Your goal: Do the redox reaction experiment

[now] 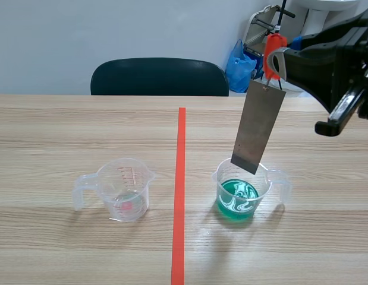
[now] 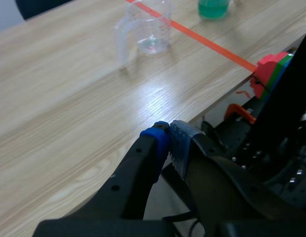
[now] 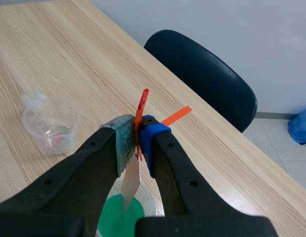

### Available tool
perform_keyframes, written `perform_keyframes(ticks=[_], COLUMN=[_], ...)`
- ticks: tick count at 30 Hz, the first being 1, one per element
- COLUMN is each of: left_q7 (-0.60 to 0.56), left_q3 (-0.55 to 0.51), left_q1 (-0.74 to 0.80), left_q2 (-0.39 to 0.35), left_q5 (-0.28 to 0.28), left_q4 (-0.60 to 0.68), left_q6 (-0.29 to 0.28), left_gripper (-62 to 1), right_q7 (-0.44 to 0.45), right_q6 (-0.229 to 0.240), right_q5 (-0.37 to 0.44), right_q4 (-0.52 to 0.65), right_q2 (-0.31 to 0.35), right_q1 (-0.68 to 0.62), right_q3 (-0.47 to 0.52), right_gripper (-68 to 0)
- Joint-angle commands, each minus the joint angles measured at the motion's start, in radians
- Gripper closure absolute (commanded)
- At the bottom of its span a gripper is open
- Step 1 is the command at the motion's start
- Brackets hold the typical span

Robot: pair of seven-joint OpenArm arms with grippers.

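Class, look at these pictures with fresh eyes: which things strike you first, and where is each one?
A grey metal plate hangs from an orange-red clip pinched in the right gripper, tilted above the beaker of green liquid right of the tape line. Left of that line stands a clear measuring beaker, almost empty. The left gripper is shut on nothing over the near edge of the table.

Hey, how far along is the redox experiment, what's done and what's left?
Done: the right gripper is shut on the orange clip, with the metal strip hanging from it. In hand: the strip hangs over the beaker of green liquid, its lower edge about at the rim, seemingly not yet wetted. Left: dipping it in. The left gripper is shut on nothing, away from the clear beaker.
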Motion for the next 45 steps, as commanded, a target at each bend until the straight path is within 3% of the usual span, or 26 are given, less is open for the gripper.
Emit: perform_keyframes(ticks=[1, 3, 6, 7, 10, 45], left_q7=[-0.048, -0.066, -0.064, -0.066, -0.063, -0.063], left_q3=[-0.002, -0.003, -0.003, -0.003, -0.003, -0.003], left_q1=[0.001, 0.001, 0.001, 0.001, 0.001, 0.001], left_q2=[-0.003, 0.002, 0.001, 0.001, 0.001, 0.001], left_q5=[0.005, 0.004, -0.005, -0.018, -0.043, -0.045], left_q4=[0.010, -0.004, -0.018, -0.018, -0.019, -0.020], left_q6=[0.005, 0.005, 0.005, 0.004, -0.016, -0.018], left_gripper=[-6.6, -19.5, -54.2, -62.0, -62.3, -62.3], right_q7=[0.014, 0.014, 0.014, 0.014, 0.014, 0.014], right_q6=[-0.003, -0.003, -0.003, -0.003, -0.003, -0.003], right_q5=[0.012, 0.012, 0.012, 0.012, 0.012, 0.012], right_q4=[0.019, 0.019, 0.019, 0.019, 0.019, 0.019], right_q2=[0.007, 0.007, 0.007, 0.007, 0.007, 0.007], right_q1=[0.010, 0.010, 0.010, 0.010, 0.010, 0.010], right_q3=[0.008, 0.008, 0.008, 0.008, 0.008, 0.008], right_gripper=[-0.6, -0.6, -0.6, -0.6, -0.6, -0.6])
